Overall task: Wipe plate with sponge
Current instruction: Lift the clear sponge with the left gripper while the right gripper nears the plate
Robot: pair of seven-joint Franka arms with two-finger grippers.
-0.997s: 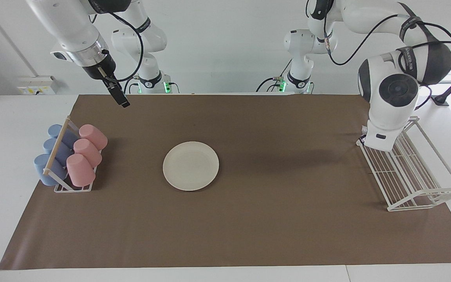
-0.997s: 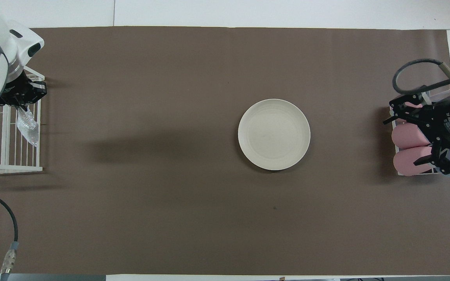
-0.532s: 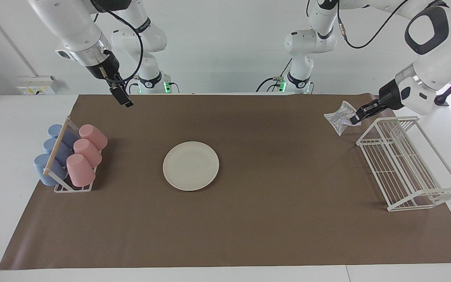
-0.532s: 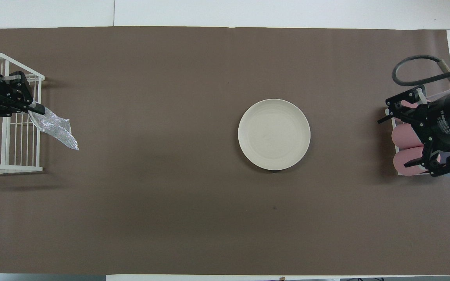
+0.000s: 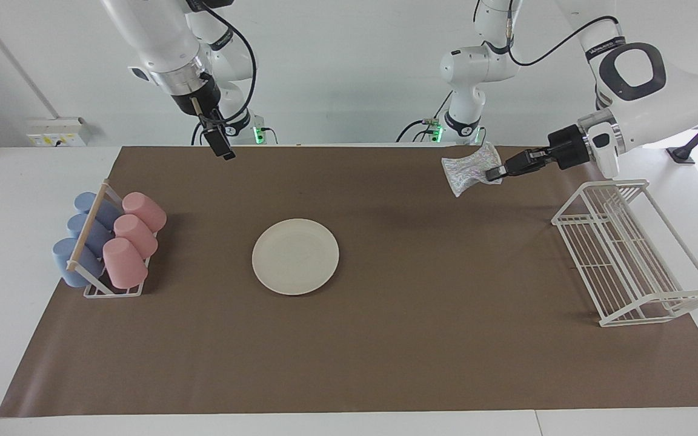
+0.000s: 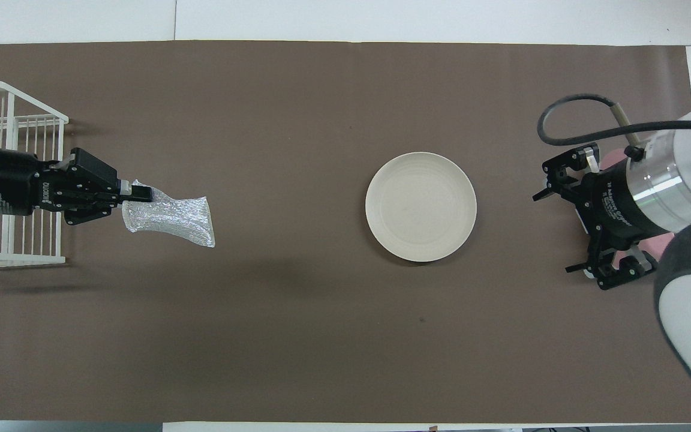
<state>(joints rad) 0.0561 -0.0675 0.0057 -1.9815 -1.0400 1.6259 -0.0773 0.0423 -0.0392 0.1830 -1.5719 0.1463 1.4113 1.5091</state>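
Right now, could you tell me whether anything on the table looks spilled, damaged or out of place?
Nothing stands out: the plate lies flat, the cups sit racked, the left gripper holds the sponge.

1. The plate [image 5: 295, 256] [image 6: 420, 206], round, cream-white and plain, is laid flat on the brown mat, near the table's middle.
2. The sponge [image 5: 469, 168] [image 6: 168, 215], a silvery, glittery, crumpled mesh pad, is held in the air over the mat, toward the left arm's end, well apart from the plate.
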